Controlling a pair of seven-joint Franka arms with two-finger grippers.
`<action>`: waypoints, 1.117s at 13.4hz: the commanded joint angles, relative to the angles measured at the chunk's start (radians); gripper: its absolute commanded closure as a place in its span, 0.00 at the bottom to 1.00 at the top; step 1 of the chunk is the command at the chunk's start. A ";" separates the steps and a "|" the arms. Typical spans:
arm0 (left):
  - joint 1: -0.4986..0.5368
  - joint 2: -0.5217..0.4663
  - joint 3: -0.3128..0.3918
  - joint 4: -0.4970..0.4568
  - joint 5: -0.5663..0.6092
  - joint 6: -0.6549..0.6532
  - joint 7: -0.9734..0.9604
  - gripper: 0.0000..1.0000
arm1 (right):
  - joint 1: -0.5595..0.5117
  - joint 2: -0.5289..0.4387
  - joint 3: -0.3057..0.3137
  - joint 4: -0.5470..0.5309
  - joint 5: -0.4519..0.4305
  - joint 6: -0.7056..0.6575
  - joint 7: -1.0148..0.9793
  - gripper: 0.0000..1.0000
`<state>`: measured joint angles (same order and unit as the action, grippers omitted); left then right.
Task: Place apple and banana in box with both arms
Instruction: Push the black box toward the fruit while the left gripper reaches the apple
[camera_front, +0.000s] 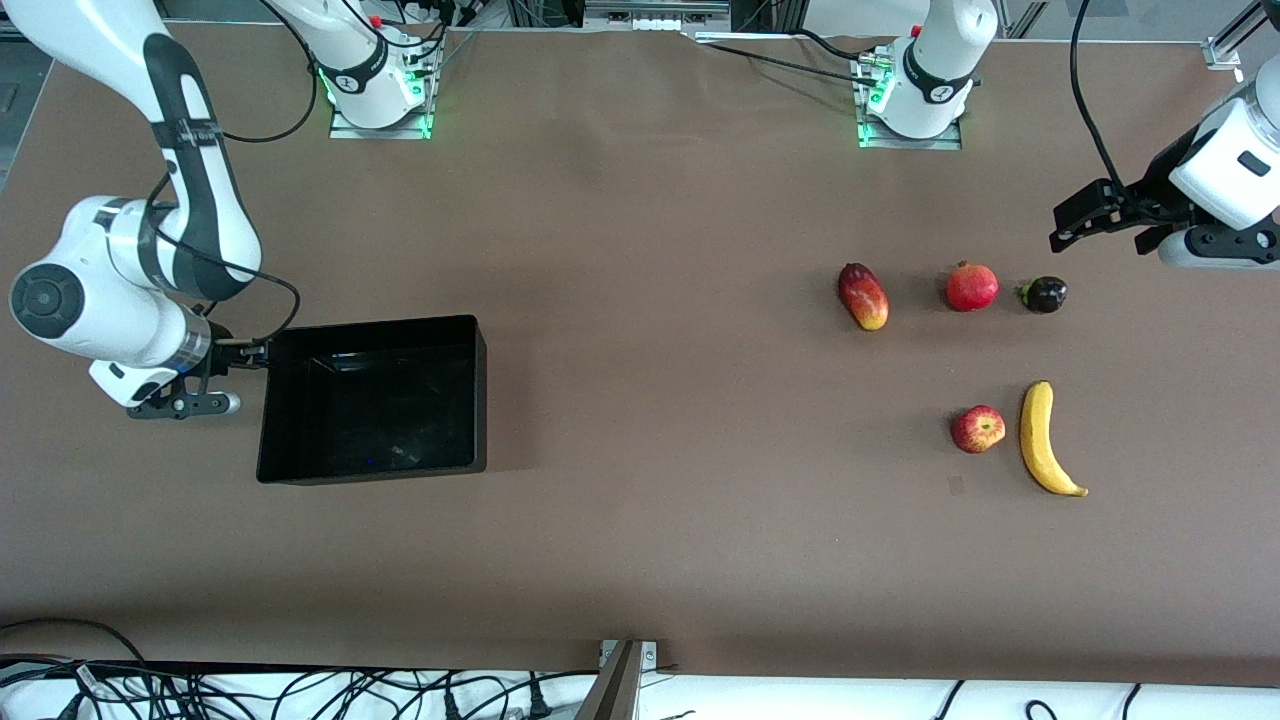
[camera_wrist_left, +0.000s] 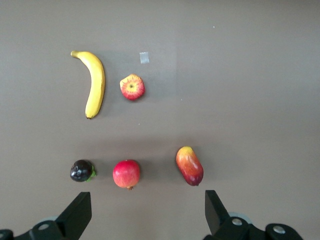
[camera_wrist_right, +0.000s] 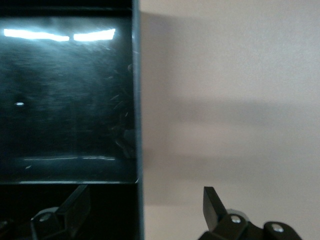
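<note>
We have the right end effector (camera_front: 250, 352) straddling the box (camera_front: 470, 400) wall with its fingers spread, one inside and one outside, apparently ready to clamp that wall. The box is empty. Well away from it toward the left arm's end of the bench (camera_front: 640, 250) lie the apple (camera_front: 978, 429) and, just beside it, the banana (camera_front: 1043, 439). The left end effector (camera_front: 1085, 215) hangs wide open above them.

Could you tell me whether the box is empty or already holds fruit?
Empty. The box shows only bare black floor, while the apple and banana lie on the table.
</note>
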<state>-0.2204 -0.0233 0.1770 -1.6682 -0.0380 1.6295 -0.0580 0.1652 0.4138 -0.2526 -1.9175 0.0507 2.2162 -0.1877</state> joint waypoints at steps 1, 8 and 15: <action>-0.007 0.014 0.015 -0.031 0.024 0.067 -0.005 0.00 | -0.015 0.040 0.004 -0.017 0.023 0.069 -0.029 0.04; 0.050 0.228 0.027 -0.039 0.023 0.332 0.010 0.00 | -0.010 0.068 0.009 0.006 0.096 0.069 -0.038 1.00; 0.087 0.548 0.021 -0.076 0.009 0.784 -0.009 0.00 | 0.183 0.068 0.010 0.304 0.101 -0.262 -0.011 1.00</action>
<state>-0.1387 0.4651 0.2057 -1.7491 -0.0373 2.3350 -0.0567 0.2690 0.4795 -0.2377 -1.6824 0.1278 2.0175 -0.2450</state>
